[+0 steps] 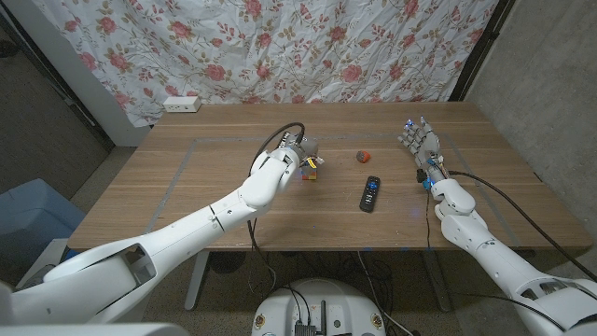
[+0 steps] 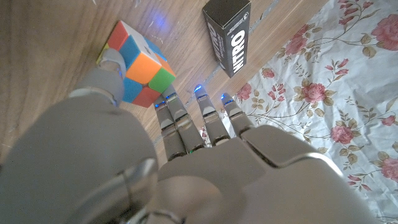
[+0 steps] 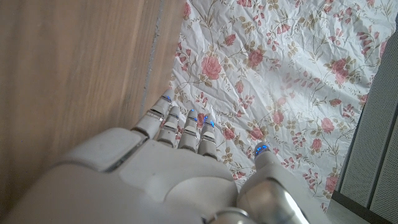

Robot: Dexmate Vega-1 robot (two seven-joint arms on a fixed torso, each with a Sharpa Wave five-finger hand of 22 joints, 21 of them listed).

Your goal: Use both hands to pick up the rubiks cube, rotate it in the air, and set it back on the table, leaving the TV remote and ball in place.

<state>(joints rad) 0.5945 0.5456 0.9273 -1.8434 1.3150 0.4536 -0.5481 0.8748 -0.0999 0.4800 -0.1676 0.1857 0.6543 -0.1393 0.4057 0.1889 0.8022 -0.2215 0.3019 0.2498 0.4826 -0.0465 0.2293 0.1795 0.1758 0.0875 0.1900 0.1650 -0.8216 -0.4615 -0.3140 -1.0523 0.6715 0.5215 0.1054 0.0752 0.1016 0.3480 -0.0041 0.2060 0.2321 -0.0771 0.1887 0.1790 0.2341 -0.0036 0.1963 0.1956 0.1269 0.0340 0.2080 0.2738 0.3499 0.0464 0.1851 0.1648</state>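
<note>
The rubiks cube (image 1: 312, 169) sits on the wooden surface (image 1: 187, 187) near its middle, a little toward the far edge. In the head view most of it is hidden behind the left hand (image 1: 300, 151), so only a few coloured squares show. The left wrist view gives it better: the cube (image 2: 138, 65) rests on the wood with the thumb (image 2: 106, 68) against one face, while two fingertips close on it opposite the thumb. The other two fingers are stretched out beside the cube, not touching it.

A black box printed NITRO (image 2: 227, 34) stands just beyond the cube toward the far edge; its top is cut off by the picture's border, and in the head view part of it shows beside the left hand.

The ball (image 1: 363, 156), small and reddish, lies beside the cube on the right-hand side, apart from it. The TV remote (image 1: 370, 193) lies nearer the front edge.

The right hand (image 1: 420, 145) stands close to the right edge, fingers (image 3: 186, 127) extended and apart, holding nothing.

A white power strip (image 1: 181, 105) lies at the far left corner.
</note>
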